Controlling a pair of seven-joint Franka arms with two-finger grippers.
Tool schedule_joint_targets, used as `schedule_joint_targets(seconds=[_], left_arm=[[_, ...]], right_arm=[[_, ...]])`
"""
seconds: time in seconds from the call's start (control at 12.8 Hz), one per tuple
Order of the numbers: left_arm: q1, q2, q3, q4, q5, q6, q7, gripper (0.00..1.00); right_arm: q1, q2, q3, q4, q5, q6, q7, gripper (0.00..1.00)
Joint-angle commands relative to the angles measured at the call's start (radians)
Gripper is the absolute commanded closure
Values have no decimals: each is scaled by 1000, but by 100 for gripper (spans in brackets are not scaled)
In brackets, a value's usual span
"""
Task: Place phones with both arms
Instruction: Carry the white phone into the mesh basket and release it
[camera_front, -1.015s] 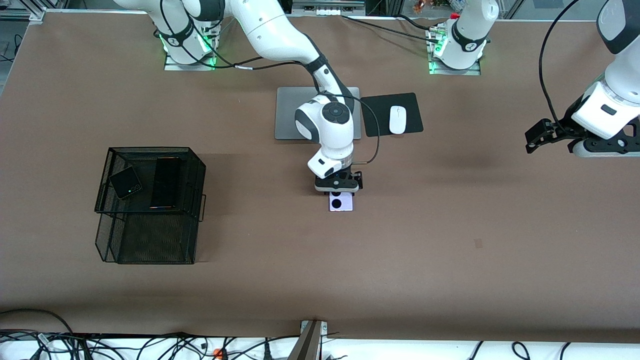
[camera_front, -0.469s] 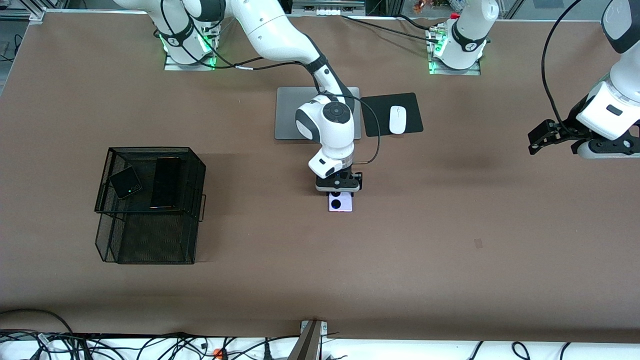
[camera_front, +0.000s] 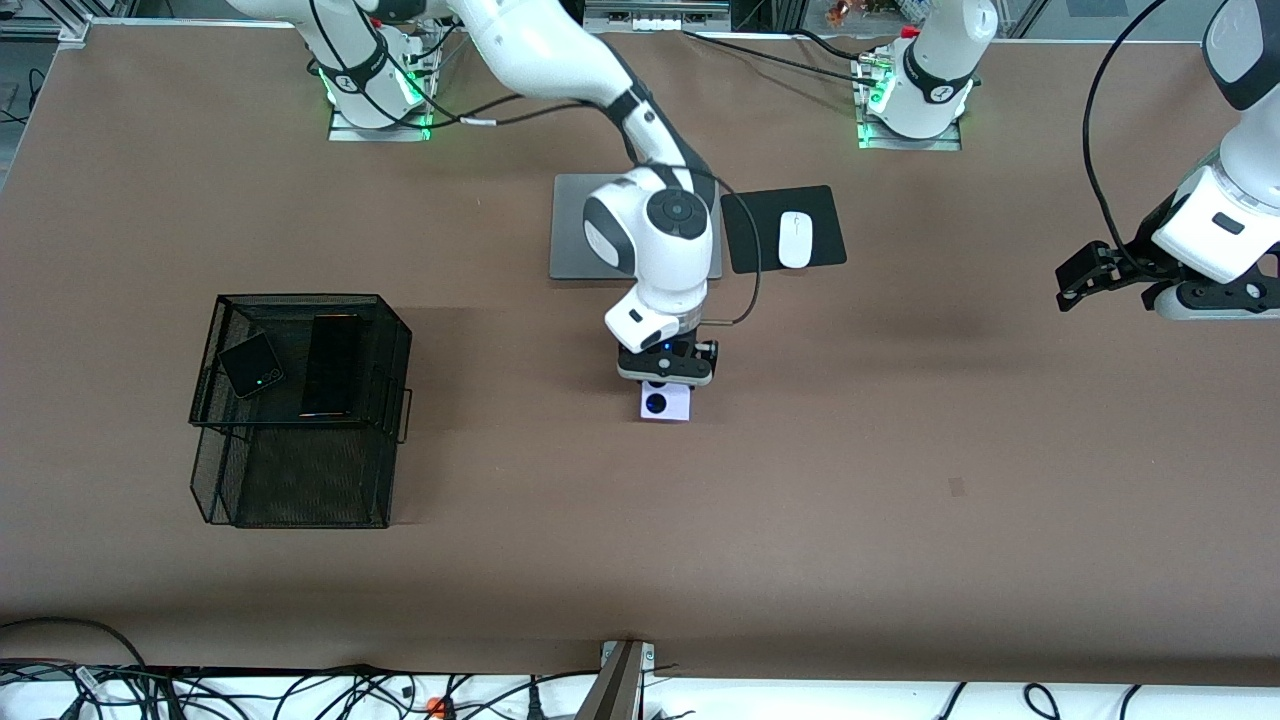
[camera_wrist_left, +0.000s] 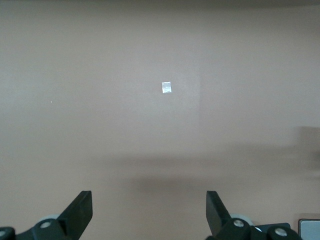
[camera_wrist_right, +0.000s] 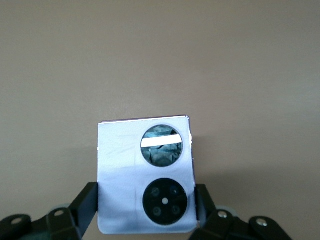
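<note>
two phones in the black wire mesh basket, the third in the right gripper's grip
right gripper's fingers clamp the small square lavender-white flip phone by its edges, over mid-table near the silver laptop — the small square black flip phone and long slim black slab phone lie on the basket's upper tier. left gripper waits with jaws spread wide and empty over bare brown table at its own end.
</note>
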Motion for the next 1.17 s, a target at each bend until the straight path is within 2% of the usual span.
schedule_joint_targets(seconds=[0.0,0.16,0.47,0.86,1.09], left_arm=[[-6,11,-4,29,13,-24,5,0],[0,11,-3,27,11,-25,5,0],[6,11,-1,29,11,-30,13,0],[8,10,-1,29,11,-47,13,0],[8,8,-1,29,11,-50,13,0]], right_arm=[[-32,-145,-10,-21,-7,-181,-79,100],[-115,-227,-4,-21,-2,-316,-186,100],[-328,-291,-15,-26,13,-490,-485,100],[-598,-295,-10,-29,13,-511,-837,100],[-715,-247,-6,-30,44,-481,-999,100]])
